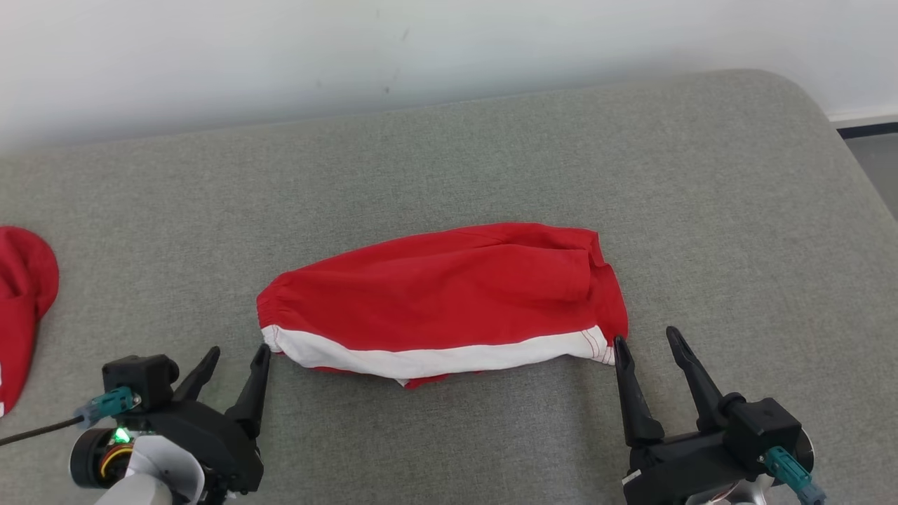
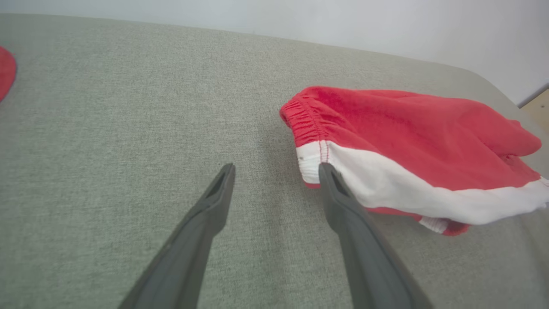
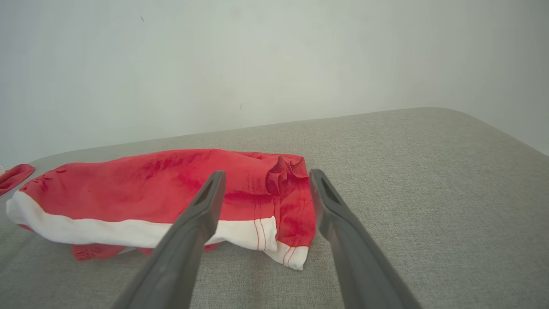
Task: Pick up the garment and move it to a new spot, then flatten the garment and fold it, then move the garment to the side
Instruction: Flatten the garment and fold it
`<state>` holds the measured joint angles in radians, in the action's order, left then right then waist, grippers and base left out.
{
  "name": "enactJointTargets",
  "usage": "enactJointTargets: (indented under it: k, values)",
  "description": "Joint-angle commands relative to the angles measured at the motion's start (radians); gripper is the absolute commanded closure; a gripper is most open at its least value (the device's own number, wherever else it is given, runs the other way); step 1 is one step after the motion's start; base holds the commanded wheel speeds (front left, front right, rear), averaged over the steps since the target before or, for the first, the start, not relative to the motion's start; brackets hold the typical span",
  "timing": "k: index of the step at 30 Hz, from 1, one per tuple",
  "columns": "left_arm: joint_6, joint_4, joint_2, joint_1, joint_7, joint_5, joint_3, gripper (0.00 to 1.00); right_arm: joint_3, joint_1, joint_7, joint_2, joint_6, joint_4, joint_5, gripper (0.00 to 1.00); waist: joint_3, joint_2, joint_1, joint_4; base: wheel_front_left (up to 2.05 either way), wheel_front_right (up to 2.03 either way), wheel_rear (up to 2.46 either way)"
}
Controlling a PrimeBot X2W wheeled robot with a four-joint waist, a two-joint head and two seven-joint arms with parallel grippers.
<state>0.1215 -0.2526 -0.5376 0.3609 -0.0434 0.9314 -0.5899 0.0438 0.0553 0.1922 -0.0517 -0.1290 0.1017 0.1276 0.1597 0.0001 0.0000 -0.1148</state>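
Both the left gripper (image 1: 239, 348) and right gripper (image 1: 644, 335), fingers (image 1: 254, 393) spread and empty, flank the red garment (image 1: 449, 294).

A grey fabric-covered surface (image 1: 491, 154) (rounded at its far right corner) stands before a plain white wall (image 1: 210, 56).

Head camera high, looking down on grey surface (image 1: 491, 154), wrist cameras low, close, sharing the garment (image 1: 449, 294)
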Motion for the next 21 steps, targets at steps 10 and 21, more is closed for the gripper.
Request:
enactJointTargets:
  k: [10,21]
  values:
    - [-0.05,-0.094,0.027,0.072,0.028,-0.006,-0.033,0.0,0.004,0.013,0.003,0.003,-0.003,0.003,0.003,0.0,0.018,-0.0001,0.0,-0.041,0.0,0.0,0.0]
    - [-0.094,-0.114,0.046,0.09,0.068,0.032,-0.047,0.44,0.001,0.02,0.013,0.003,-0.003,0.012,0.007,0.0,0.026,-0.0001,0.0,-0.05,0.0,0.0,0.0]
